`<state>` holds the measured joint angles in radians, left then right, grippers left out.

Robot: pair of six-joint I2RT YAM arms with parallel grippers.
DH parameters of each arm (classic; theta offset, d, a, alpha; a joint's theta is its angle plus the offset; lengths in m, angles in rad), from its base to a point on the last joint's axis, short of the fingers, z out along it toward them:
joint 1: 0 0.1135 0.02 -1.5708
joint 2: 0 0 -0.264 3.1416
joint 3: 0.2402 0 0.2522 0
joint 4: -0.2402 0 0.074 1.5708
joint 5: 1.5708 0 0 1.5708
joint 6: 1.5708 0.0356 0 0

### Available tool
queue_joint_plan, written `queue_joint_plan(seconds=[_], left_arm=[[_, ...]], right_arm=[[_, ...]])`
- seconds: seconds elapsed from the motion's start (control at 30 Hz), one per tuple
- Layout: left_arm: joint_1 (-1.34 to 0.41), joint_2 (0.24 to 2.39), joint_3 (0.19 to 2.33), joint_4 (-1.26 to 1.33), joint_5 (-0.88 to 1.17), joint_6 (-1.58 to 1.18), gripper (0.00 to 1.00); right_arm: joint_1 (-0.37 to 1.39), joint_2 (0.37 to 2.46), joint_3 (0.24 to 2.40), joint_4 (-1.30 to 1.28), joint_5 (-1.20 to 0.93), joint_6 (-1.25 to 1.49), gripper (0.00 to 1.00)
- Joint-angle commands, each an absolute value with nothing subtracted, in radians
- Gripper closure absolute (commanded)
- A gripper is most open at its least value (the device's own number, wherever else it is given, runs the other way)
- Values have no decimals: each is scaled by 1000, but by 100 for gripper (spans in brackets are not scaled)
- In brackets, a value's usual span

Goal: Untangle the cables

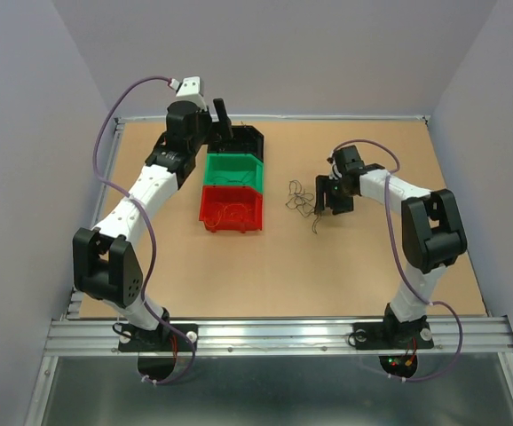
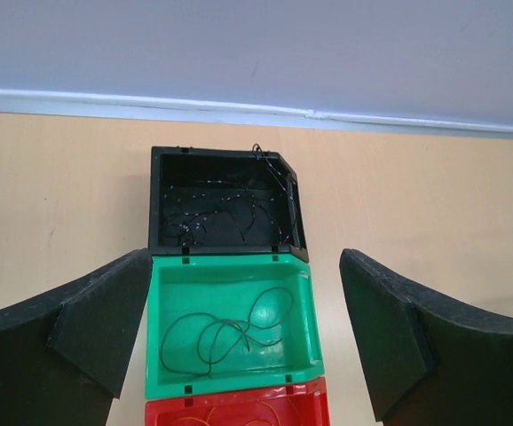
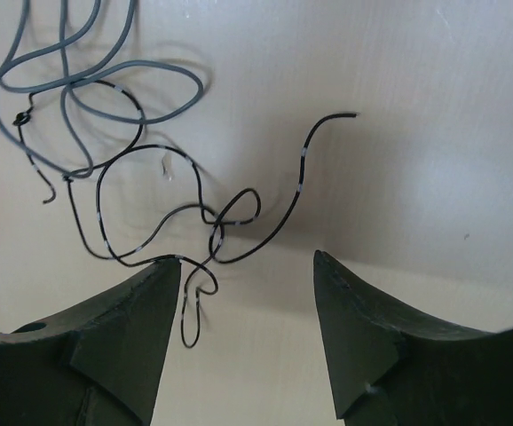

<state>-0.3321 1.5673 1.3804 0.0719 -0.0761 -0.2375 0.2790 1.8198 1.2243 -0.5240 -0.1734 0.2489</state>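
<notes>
The loose cables (image 1: 301,201) lie as a thin wispy clump on the table, right of the bins. In the right wrist view they are a black wire with pale bands (image 3: 194,213) tangled with a grey wire (image 3: 88,89). My right gripper (image 3: 246,260) stands open just over them, and a loop of the black wire runs past its left finger (image 3: 123,328). My left gripper (image 2: 245,266) is wide open and holds nothing above the bins. Below it, a black wire lies in the black bin (image 2: 225,204), a dark green one in the green bin (image 2: 230,319), and an orange one in the red bin (image 2: 239,410).
The three bins stand in a row, black (image 1: 243,142) at the back, green (image 1: 234,170), then red (image 1: 232,209) nearest. The left arm reaches along their left side. A raised rim (image 1: 327,116) and the wall bound the far edge.
</notes>
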Motion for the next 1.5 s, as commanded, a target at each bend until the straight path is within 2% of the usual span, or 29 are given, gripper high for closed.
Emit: queue_joint_plan(seconds=[0.0,0.03,0.07,0.1,0.13,0.17,0.6,0.77,0.87,1.03,1.13,1.2,1.47], left_arm=[[-337,1493,1396,92,-37,-221,1],[-341,1494,1404,84,-31,-215,1],[-345,1500,1410,77,-11,-192,1],[-363,1505,1425,63,-5,-175,1],[-379,1519,1434,52,-5,-154,3],[-393,1526,1445,40,-5,-140,3],[-598,1733,1624,-66,256,-61,4],[-603,1749,1635,-29,373,-89,3],[-601,1735,1638,17,452,-112,3],[-577,1723,1632,52,408,-158,2],[-522,1683,1574,70,286,-227,2],[-468,1628,1519,83,214,-270,2],[-338,1453,1385,60,146,-342,2]], right_arm=[[314,1857,1308,-526,-121,213,38],[322,1864,1312,-526,-121,212,44],[330,1867,1316,-528,-124,207,56],[331,1853,1315,-526,-121,209,83],[331,1839,1309,-525,-118,218,94],[331,1821,1301,-523,-112,219,99],[331,1402,1152,-505,-112,236,100],[331,1330,1216,-496,-109,239,99],[331,1318,1325,-477,-118,245,100],[331,1367,1498,-460,-130,259,99],[331,1454,1639,-440,-158,270,100],[333,1546,1713,-436,-185,279,99],[333,1917,2162,-423,-310,388,99]])
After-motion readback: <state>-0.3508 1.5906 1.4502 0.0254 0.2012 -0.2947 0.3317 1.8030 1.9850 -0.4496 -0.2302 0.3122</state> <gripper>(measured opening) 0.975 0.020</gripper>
